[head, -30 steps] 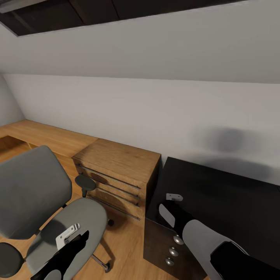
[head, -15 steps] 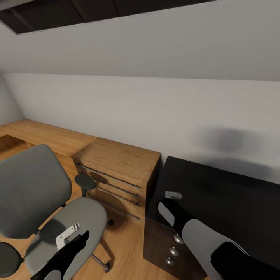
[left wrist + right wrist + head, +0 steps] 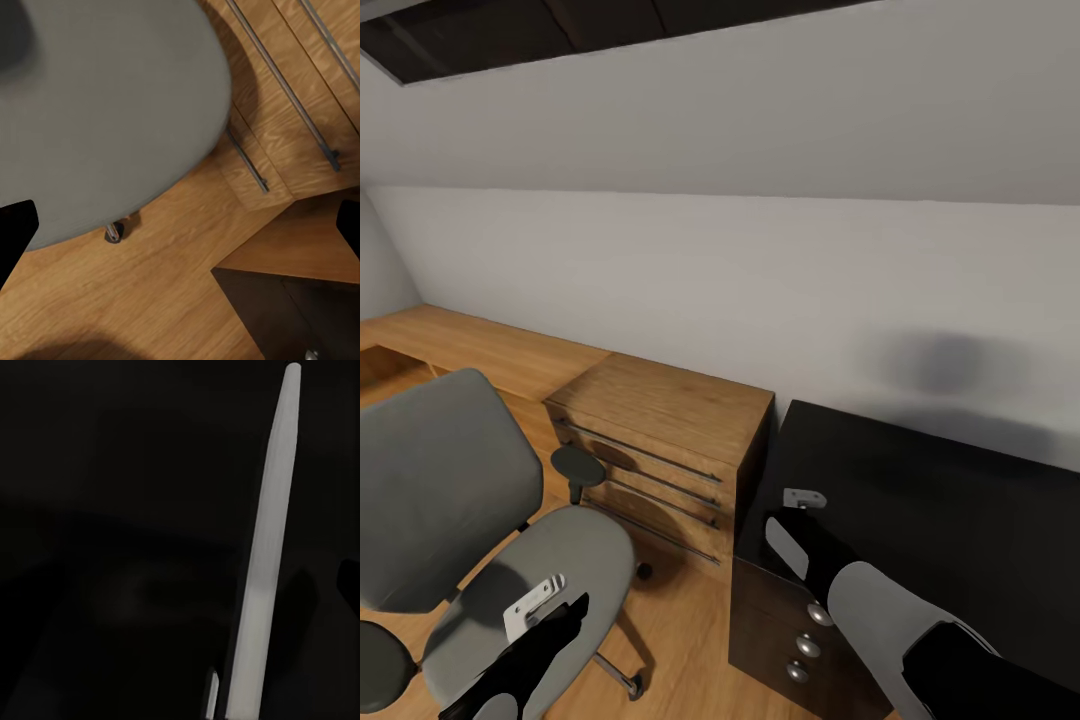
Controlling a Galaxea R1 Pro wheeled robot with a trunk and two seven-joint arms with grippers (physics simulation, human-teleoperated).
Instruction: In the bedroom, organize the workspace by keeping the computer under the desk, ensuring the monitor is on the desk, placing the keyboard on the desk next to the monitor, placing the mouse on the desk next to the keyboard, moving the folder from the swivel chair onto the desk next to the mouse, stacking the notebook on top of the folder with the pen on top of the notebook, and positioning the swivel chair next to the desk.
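Note:
The swivel chair (image 3: 450, 490) stands at the left with its grey seat (image 3: 97, 112) bare. My left gripper (image 3: 575, 610) hovers open over the seat's front edge, with nothing between its fingers. The black desk (image 3: 940, 500) fills the right, its drawer unit (image 3: 780, 620) with round silver knobs below. My right gripper (image 3: 792, 515) sits low over the desk's left end. In the right wrist view the white pen (image 3: 259, 562) stretches away across the black top. One dark fingertip (image 3: 349, 579) shows far out at the side, so the jaws look open and apart from the pen.
A wooden chest of drawers (image 3: 660, 450) stands between the chair and the desk, close to both. A low wooden bench (image 3: 470, 345) runs along the white wall at the left. The ceiling slopes down overhead. Wooden floor (image 3: 150, 300) shows between the chair base and the desk.
The head view has drifted very slightly. Arms, chair and desk keep their places.

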